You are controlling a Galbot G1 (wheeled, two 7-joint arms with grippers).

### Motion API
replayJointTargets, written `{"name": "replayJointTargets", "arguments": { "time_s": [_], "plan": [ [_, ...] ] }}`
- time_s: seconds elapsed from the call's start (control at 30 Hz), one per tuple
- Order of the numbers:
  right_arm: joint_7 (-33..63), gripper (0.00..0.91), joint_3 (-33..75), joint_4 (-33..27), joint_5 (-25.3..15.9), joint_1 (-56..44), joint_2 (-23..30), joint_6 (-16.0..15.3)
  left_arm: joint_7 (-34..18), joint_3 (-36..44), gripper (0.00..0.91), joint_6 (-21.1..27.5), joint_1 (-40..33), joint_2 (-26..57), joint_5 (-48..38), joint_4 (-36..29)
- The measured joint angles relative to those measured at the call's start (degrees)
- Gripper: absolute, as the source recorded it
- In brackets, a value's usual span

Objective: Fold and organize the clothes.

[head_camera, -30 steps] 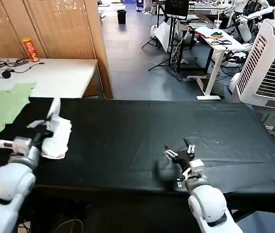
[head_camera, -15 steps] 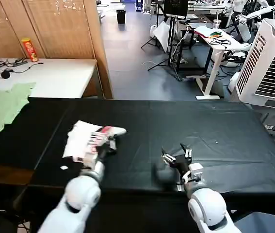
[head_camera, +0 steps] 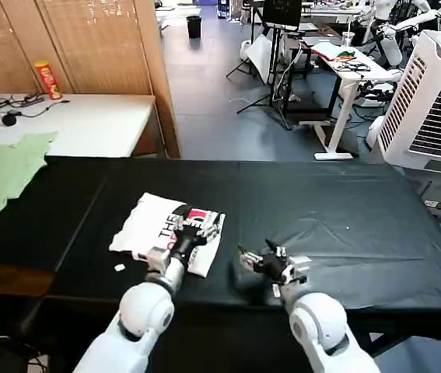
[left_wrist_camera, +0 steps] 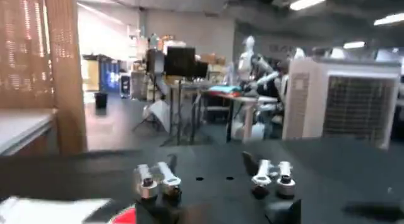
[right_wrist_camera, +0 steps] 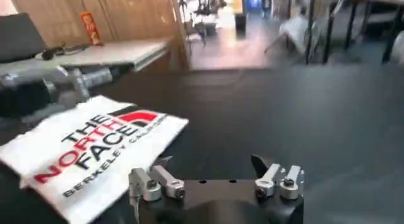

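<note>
Taking the black table (head_camera: 344, 233) as the landmark, the right gripper (head_camera: 269, 260) sits nearest its front edge, a little right of the middle, low over the cloth. In the right wrist view its fingers (right_wrist_camera: 154, 181) stand spread with bare table between them, gripping nothing.

Just to the left of it along the same front strip, the left gripper (head_camera: 198, 229) hovers over the right part of the T-shirt (head_camera: 154, 221). In the left wrist view its fingers (left_wrist_camera: 154, 180) are spread, with only dark table in the gap. The tips do not touch the fabric.

The T-shirt lies folded into a compact rectangle on the front left part of the table, print side up: black and red "THE NORTH FACE" lettering with a red block, read clearly in the right wrist view (right_wrist_camera: 95, 149). A small white scrap (head_camera: 119, 267) lies on the table beside the shirt's near left corner.

Past the table's far left corner, a light green garment (head_camera: 2, 171) hangs over its edge, beside a white desk (head_camera: 88, 120). A red can (head_camera: 50, 79) stands at the back of that desk.
</note>
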Motion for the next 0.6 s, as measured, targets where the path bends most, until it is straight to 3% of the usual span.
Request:
{"name": "replayJointTargets", "arguments": {
  "time_s": [0.2,0.27,0.4,0.43,0.47,0.53,0.6],
  "plan": [
    [-0.3,0.878,-2.8,-5.3,4.4,4.5,2.2,-0.4,0.0,-1.9,0.878,-0.3,1.8,2.2,0.2,-1.8],
    [-0.3,0.829,-3.5,-7.3,4.8,6.1,3.1,-0.4,0.0,-2.6,0.878,-0.4,2.7,2.7,0.1,-2.4],
    [-0.4,0.673,-4.2,-10.4,5.3,8.3,4.1,-0.2,-0.1,-3.7,0.878,-0.5,4.0,3.4,0.0,-3.5],
    [-0.5,0.556,-4.4,-11.0,5.4,8.8,4.4,-0.2,-0.1,-3.9,0.878,-0.6,4.3,3.6,0.0,-3.7],
    [-0.7,0.556,-4.6,-11.7,5.4,9.3,4.6,-0.2,-0.1,-4.1,0.878,-0.6,4.5,3.7,-0.1,-3.9],
    [-1.0,0.302,-4.8,-12.9,5.4,10.1,5.0,-0.1,-0.1,-4.6,0.878,-0.7,5.1,4.2,-0.1,-4.5],
    [-1.4,0.205,-4.9,-13.9,5.4,10.7,5.3,0.0,-0.1,-5.1,0.878,-0.8,5.6,4.7,-0.3,-4.9]
  ]
}}
